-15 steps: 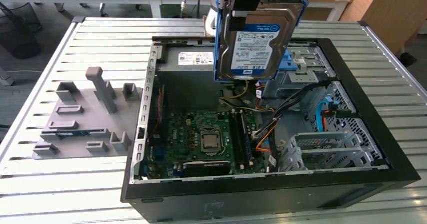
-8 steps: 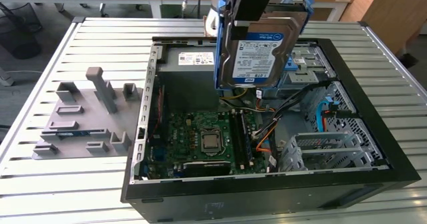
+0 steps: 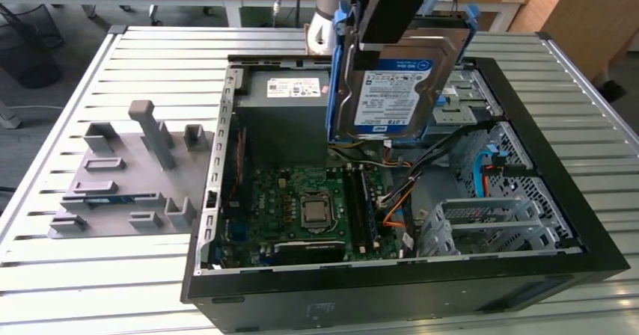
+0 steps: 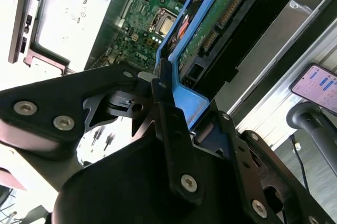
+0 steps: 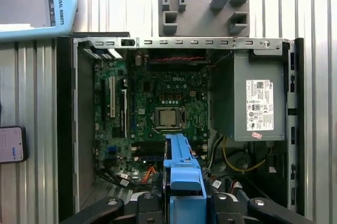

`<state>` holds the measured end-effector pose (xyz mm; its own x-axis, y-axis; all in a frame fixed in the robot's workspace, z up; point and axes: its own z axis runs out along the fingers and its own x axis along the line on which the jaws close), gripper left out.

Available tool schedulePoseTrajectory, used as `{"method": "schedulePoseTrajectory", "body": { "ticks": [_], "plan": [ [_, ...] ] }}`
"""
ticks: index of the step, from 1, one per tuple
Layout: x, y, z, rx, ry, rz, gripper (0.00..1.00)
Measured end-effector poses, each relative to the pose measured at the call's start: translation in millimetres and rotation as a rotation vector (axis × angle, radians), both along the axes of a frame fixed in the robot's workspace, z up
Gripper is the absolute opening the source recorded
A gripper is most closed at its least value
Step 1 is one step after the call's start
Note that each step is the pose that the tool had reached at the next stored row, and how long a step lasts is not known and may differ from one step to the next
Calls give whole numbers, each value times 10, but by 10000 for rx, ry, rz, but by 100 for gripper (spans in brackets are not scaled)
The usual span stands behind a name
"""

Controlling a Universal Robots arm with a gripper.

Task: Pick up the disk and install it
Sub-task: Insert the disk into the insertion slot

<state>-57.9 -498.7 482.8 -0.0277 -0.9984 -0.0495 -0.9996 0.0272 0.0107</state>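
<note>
Right: gripper (image 3: 391,6) clamped on hard drive (image 3: 390,88) by blue rail (image 3: 337,58). Drive hangs upright over open computer case (image 3: 399,290), power supply (image 3: 284,103) at its 9 o'clock in exterior view, presumably to clear case walls.

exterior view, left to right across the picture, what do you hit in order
grey fixture block → grey power-supply box → disk, held up on edge → black case wall on the exterior view's right

slatted metal table (image 3: 150,51), open black computer case (image 3: 399,290) on it, grey moulded fixture (image 3: 130,178) beside the case
</note>
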Motion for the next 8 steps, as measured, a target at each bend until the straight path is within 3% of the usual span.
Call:
{"method": "schedulePoseTrajectory", "body": {
  "ticks": [4, 8],
  "plan": [
    [54, -35, -25, 0, 1, 1, 36],
    [54, -144, -44, 3, 0, 0, 36]
  ]
}}
